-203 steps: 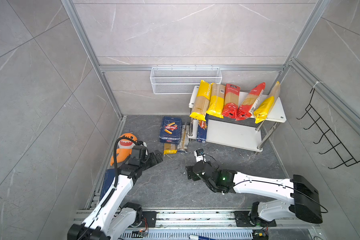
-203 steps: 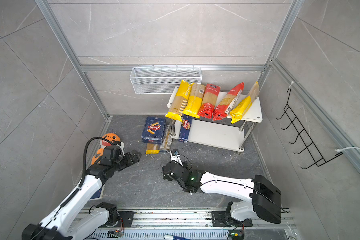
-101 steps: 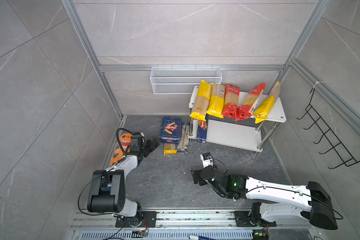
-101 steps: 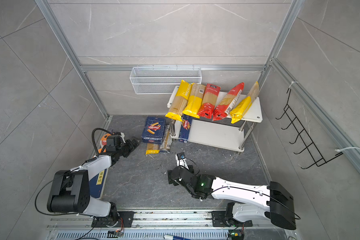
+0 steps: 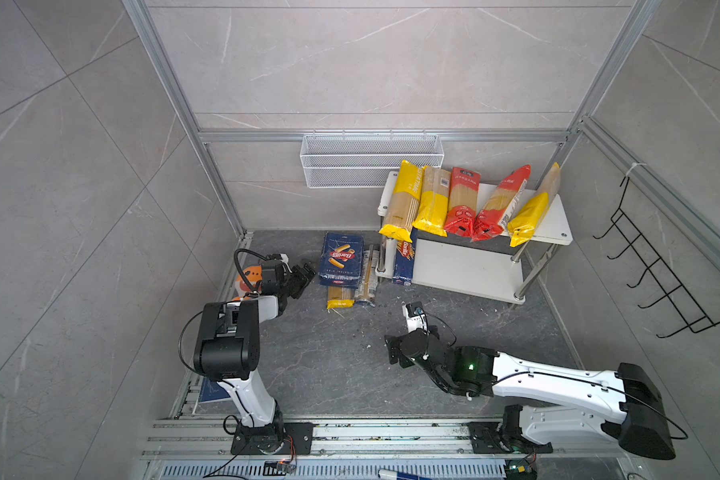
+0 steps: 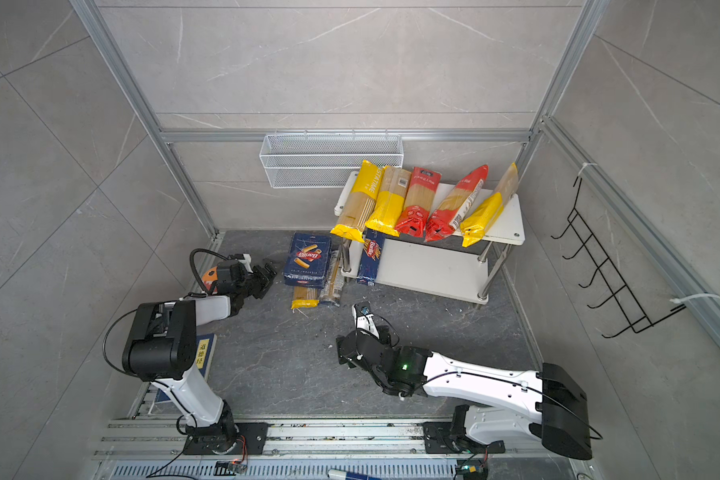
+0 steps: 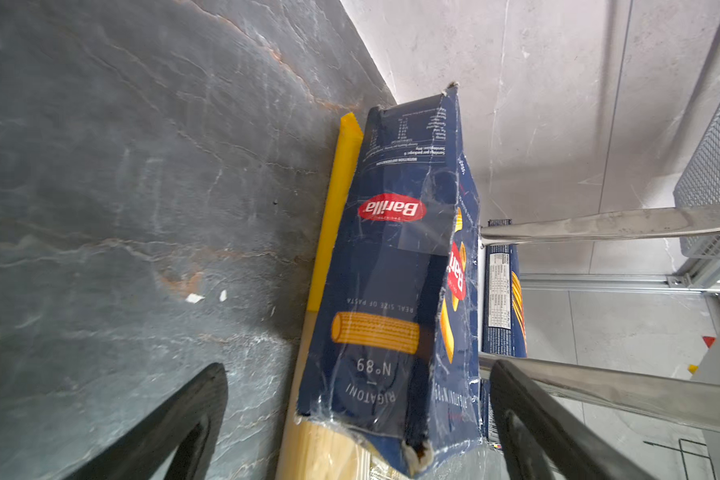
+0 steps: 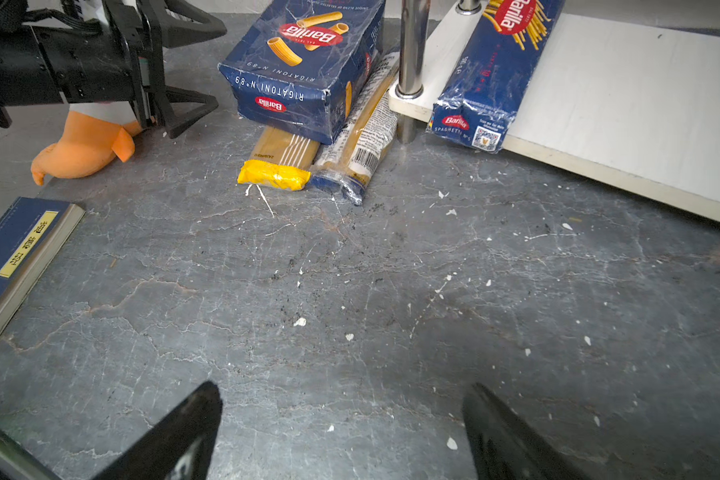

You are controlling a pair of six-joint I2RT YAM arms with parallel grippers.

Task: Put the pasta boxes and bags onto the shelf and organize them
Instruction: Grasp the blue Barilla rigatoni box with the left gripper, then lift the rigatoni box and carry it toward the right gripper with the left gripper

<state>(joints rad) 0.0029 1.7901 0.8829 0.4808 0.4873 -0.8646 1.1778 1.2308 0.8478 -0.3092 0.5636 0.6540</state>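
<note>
**Item:** wide dark blue Barilla rigatoni carton (image 7: 391, 291), with a red oval logo and printed tube pasta.

**Location:** Straight ahead of the left claw (image 5: 302, 279), just off its tips. It lies slightly tilted on two packs: a slim clear-film spaghetti bag with a yellow end (image 8: 281, 162) and a clear printed-film spaghetti bag (image 8: 362, 137). Beyond the carton from that claw stands the white two-tier shelf on chrome legs (image 5: 466, 272). Its lower board carries a long narrow dark blue Barilla spaghetti carton (image 8: 491, 70), one end over the board's edge. Its top board carries five yellow- and red-ended spaghetti bags (image 5: 460, 203).

**Claw state:**
- The left claw is spread fully and empty, rolled so one finger runs near the floor and the other above the carton's face.
- The right claw (image 8: 344, 388) is wide apart and empty over bare floor, with the rigatoni carton well ahead of it.

**Handling (judged):** Light, stiff card, but creased and torn at the corners. The glossy clear wrap is probably slick, and the loose contents may shift.

**Hold:** Grip across the thickness at mid-length of the near long side, with a moderate squeeze. Lift rather than drag, since the spaghetti beneath is brittle.
</note>
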